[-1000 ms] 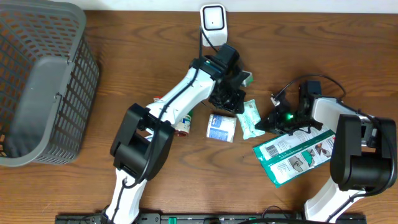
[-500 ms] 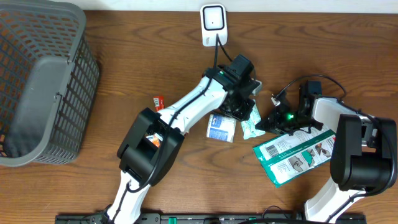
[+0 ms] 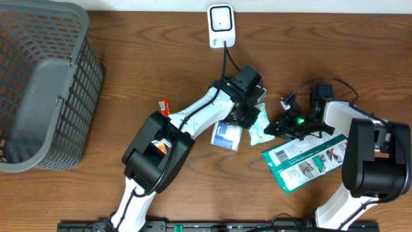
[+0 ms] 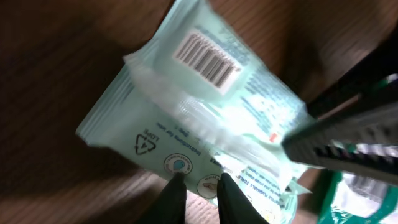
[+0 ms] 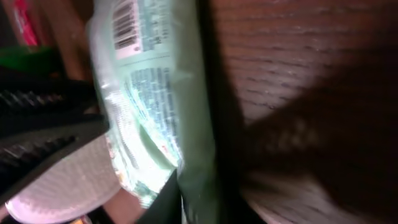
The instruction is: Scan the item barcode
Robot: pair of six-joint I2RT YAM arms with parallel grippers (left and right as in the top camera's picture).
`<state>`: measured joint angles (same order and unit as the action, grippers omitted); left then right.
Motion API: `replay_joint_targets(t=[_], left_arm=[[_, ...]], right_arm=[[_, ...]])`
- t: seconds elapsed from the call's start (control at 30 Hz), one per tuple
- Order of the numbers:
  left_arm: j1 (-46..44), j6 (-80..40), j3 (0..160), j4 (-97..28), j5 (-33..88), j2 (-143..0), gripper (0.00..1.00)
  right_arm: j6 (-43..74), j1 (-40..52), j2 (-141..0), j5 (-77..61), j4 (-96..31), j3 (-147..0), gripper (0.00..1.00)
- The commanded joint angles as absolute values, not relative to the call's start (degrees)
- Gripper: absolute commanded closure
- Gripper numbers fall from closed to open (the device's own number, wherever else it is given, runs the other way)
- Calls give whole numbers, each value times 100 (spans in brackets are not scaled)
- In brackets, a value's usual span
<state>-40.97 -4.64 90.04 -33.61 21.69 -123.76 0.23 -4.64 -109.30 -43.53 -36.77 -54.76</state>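
One wipes packet [image 3: 261, 124], one scanner [image 3: 220, 26], one basket [image 3: 38, 84]. The packet sits between both pincers: the left gripper [image 4: 198, 182] is at its edge, jaws narrow. The right gripper [image 3: 275, 127] is slightly open.

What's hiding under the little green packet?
The brown table, both grippers and other items show around the green packet, whose barcode faces up. Anything beneath the packet is covered by it, so I cannot tell.
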Motion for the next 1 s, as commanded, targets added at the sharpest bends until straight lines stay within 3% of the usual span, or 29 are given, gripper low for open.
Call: replay_joint_targets(t=[0.0, 0.17, 0.43, 0.97], left_arm=[[-4091, -528, 8895, -3356, 2067, -12444, 81], [-4097, -528, 8892, -3389, 2069, -12444, 81], [-4097, -528, 8892, -3393, 2067, -12444, 81], [-4095, -526, 8892, -3393, 2069, -12444, 81]], right_arm=[[-34, -526, -11045, -3990, -3686, -5494, 69], [-27, -561, -11045, -3999, -3715, -5516, 55], [19, -552, -11048, -4230, -3922, -5498, 63], [429, -392, -11048, -4233, -3288, -4928, 62]])
